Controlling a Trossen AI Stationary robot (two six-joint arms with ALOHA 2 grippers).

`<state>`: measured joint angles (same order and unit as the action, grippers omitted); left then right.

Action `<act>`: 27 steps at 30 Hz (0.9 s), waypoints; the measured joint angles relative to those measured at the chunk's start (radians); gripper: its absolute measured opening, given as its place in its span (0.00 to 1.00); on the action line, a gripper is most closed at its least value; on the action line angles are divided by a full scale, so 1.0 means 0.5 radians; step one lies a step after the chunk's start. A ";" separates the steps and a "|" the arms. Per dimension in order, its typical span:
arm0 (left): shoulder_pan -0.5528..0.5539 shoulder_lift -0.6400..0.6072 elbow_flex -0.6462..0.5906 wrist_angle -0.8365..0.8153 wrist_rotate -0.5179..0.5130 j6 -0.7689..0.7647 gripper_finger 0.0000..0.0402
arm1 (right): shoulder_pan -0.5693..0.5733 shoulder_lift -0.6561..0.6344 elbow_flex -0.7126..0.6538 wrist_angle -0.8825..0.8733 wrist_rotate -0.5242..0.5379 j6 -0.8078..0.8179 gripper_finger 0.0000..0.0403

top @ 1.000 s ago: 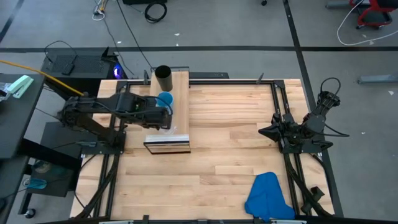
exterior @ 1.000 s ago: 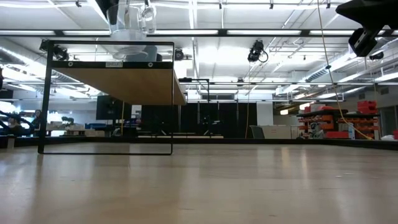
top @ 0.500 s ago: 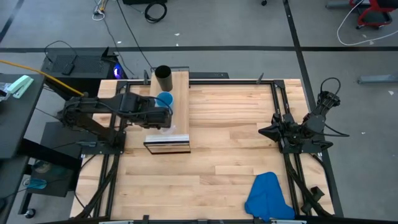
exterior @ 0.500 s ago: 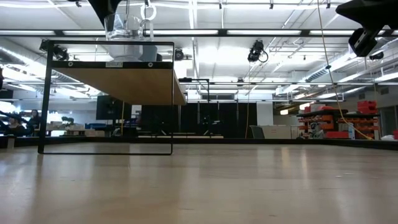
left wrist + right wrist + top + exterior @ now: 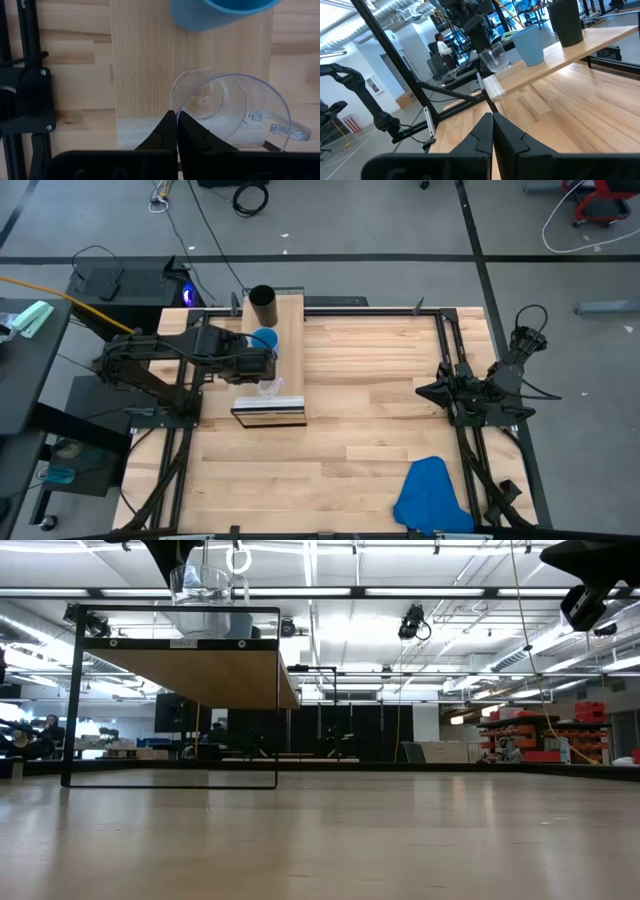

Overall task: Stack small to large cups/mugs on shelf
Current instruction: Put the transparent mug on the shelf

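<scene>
The left gripper (image 5: 268,372), clamped on the clear cup's (image 5: 231,111) rim, holds it over the shelf (image 5: 290,340) beside the blue cup (image 5: 265,339); next seems lowering and releasing.

**Shelf crowded at its left side, bench wide open**

On the shelf (image 5: 287,350), the black cup (image 5: 262,304) and blue cup (image 5: 265,339) stand close together; the clear cup (image 5: 270,387) is held over it. The bench (image 5: 370,430) is bare apart from a blue cloth (image 5: 430,495) near its front edge.

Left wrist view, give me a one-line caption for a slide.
Left gripper, fingers shut on the rim of the clear handled cup over the shelf, blue cup just beyond.
</scene>
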<state>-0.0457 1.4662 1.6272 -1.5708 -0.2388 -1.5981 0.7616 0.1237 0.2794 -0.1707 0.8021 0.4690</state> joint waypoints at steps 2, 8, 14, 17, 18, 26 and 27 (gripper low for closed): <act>0.002 0.000 0.000 0.000 0.002 -0.031 0.01 | 0.000 0.000 0.000 0.000 0.001 0.000 0.04; 0.008 0.000 0.001 0.000 0.006 -0.071 0.01 | 0.000 0.000 0.000 0.000 0.001 0.000 0.04; 0.007 0.012 0.002 -0.003 0.014 -0.065 0.01 | -0.001 0.000 0.000 0.000 0.000 0.000 0.04; 0.008 0.048 0.003 0.001 0.015 -0.034 0.01 | 0.000 0.000 0.000 0.000 0.001 0.000 0.04; 0.008 0.057 0.003 0.000 0.016 -0.021 0.01 | -0.001 0.000 0.000 0.000 0.001 0.001 0.04; 0.048 0.082 0.002 0.000 0.045 0.024 0.01 | 0.000 0.000 0.000 0.000 0.000 0.000 0.04; 0.047 0.082 0.002 0.001 0.046 0.024 0.01 | -0.001 0.000 0.000 0.000 0.001 0.000 0.04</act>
<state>-0.0221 1.5074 1.6283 -1.5703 -0.2159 -1.5860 0.7612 0.1234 0.2794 -0.1707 0.8024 0.4690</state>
